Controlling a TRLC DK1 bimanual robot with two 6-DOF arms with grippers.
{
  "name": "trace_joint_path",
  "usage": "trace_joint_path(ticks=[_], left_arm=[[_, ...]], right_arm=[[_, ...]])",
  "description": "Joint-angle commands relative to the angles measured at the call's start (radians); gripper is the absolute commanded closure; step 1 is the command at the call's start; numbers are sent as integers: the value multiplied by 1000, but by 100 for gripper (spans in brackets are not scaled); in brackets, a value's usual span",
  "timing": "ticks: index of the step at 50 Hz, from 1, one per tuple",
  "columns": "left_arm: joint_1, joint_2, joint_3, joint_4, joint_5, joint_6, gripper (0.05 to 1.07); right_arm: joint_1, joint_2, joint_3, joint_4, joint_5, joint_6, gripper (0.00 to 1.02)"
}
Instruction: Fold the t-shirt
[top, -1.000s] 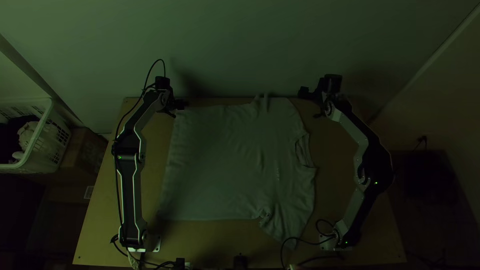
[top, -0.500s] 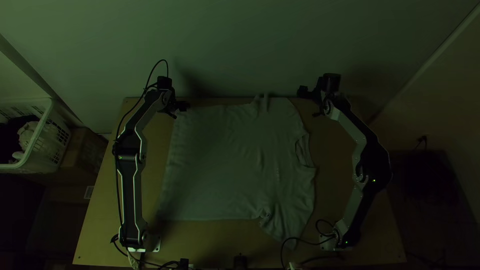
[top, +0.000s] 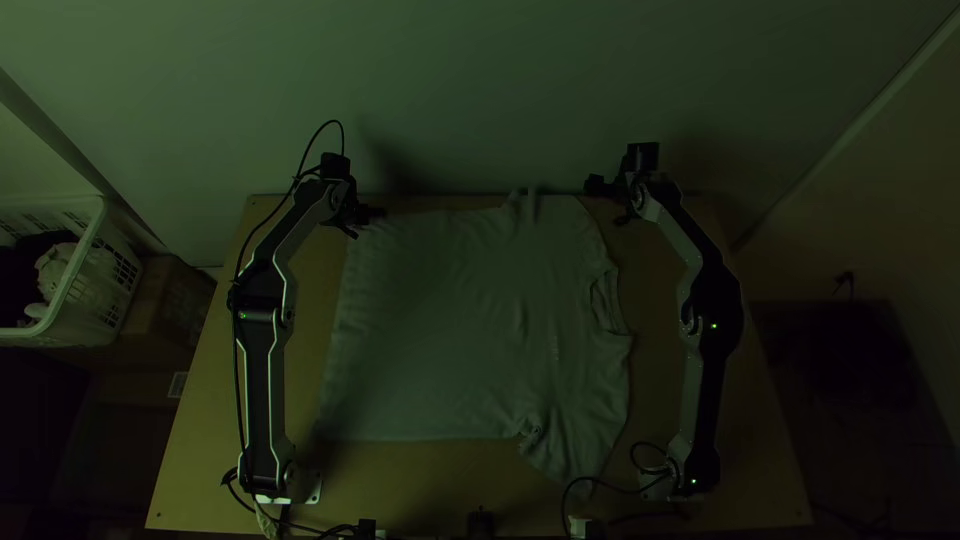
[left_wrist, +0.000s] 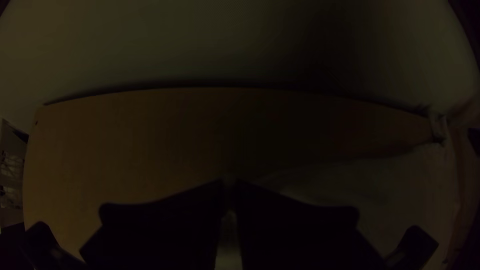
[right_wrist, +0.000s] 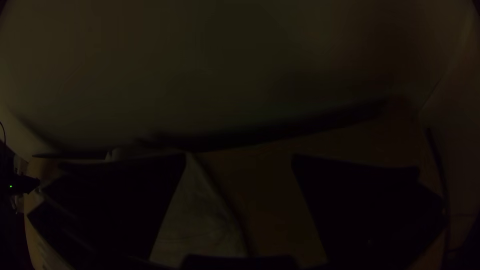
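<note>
In the top view my left gripper (top: 364, 220) is at the hem's far corner of the grey t-shirt (top: 450, 330). The shirt lies spread, hem to the left and collar to the right, with small creases at the sleeves. In the left wrist view my left gripper (left_wrist: 228, 184) is closed to a narrow slit, with pale cloth (left_wrist: 229, 245) between the fingers. My right gripper (top: 608, 204) is by the shirt's far right edge, near a sleeve. In the right wrist view my right gripper (right_wrist: 240, 157) stands open; part of the shirt (right_wrist: 197, 225) lies below its gap.
The wooden table (top: 420, 485) has bare strips in front of the shirt and on its right. A wall (top: 480, 90) rises behind the far edge. A white basket (top: 85, 280) with cloth is off to the left. Black cables (top: 610, 487) run near the right arm's base.
My right gripper has moved left, closer to the shirt, and its arm has swung inward. The left gripper has shifted slightly right. The shirt looks nearly unchanged.
</note>
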Motion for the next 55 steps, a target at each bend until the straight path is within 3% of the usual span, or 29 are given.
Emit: trace_joint_path(ticks=[1, 10, 26, 29, 35, 41, 53, 55], left_arm=[[0, -9, -56, -41, 4, 2, 105], [5, -19, -67, -40, 4, -2, 105], [9, -35, -82, -29, 6, -4, 105], [9, -38, -82, -29, 6, -4, 105], [12, -44, -84, -28, 6, -4, 105], [17, -52, -84, -28, 6, -4, 105], [25, -61, -91, -28, 8, -4, 105], [26, -64, -94, -28, 8, -4, 105]], right_arm=[[6, 65, 88, -68, 6, 36, 14], [20, 157, 226, -221, 6, 44, 16], [54, 195, 227, -259, 8, 42, 17], [57, 200, 230, -255, 6, 41, 28], [68, 209, 238, -253, 8, 39, 31], [78, 223, 244, -253, 8, 38, 55], [87, 247, 249, -259, 8, 33, 56], [89, 249, 247, -261, 8, 31, 61]])
